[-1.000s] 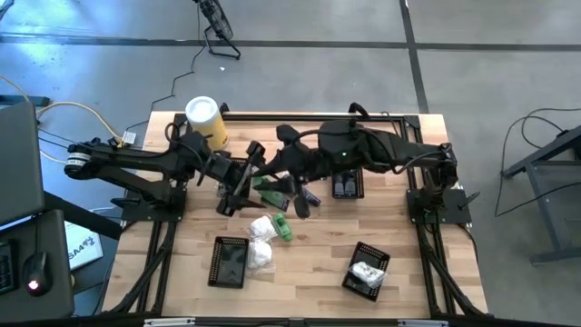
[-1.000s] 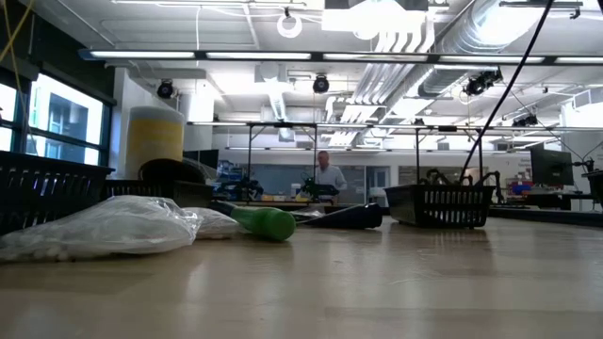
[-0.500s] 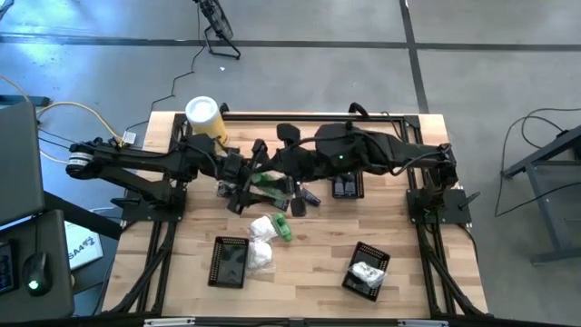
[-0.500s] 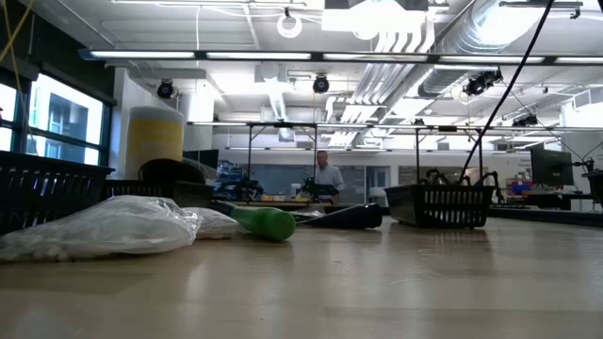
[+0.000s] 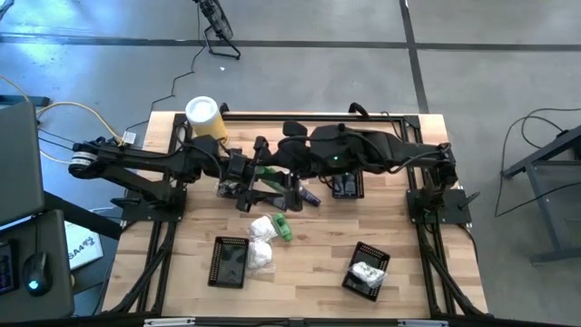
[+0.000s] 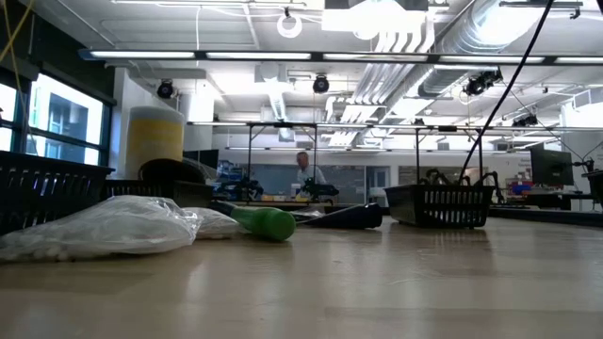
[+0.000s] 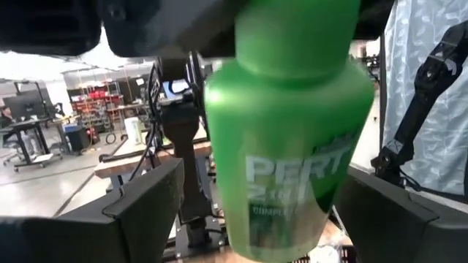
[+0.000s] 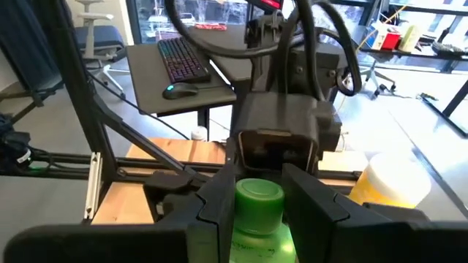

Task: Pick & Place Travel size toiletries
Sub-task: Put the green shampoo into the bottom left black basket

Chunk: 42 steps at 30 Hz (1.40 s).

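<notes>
Two arms meet above the counter (image 5: 182,272) centre in the high view, the green bottle (image 5: 269,174) between them at 12 o'clock from the white packets (image 5: 263,227). Low view: another green bottle (image 6: 265,222) lies beside a silvery-clear packet (image 6: 104,229); a black mesh basket (image 6: 441,204) sits at 3 o'clock. Left wrist view: the bottle's label reads "PERT", and the left gripper (image 7: 248,212) spreads its jaws wide on either side of it. Right wrist view: the right gripper (image 8: 257,201) has its jaws clamped narrow on the bottle by its cap.
</notes>
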Tool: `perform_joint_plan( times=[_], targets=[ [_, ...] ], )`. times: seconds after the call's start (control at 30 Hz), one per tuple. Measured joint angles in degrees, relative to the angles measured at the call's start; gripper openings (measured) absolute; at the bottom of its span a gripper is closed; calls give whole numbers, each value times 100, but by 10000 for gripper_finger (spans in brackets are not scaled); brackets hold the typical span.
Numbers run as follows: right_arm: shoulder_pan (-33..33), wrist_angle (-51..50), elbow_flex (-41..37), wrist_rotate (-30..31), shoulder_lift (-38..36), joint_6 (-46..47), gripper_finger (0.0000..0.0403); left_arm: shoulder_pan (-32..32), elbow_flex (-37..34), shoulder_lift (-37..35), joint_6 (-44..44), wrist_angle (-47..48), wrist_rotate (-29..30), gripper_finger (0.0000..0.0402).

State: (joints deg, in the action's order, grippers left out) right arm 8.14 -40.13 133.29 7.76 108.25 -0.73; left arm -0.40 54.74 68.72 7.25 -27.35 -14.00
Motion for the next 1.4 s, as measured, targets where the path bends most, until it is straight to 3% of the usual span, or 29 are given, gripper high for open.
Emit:
perform_joint_plan(
  times=[1.17,1.4],
  targets=[
    [-44,-200,2,-41,-1,116,91,0,-2,7,-17,-4,-37,178],
    [-44,-198,2,-41,-1,116,91,0,-2,7,-15,-4,-35,177]
  ],
)
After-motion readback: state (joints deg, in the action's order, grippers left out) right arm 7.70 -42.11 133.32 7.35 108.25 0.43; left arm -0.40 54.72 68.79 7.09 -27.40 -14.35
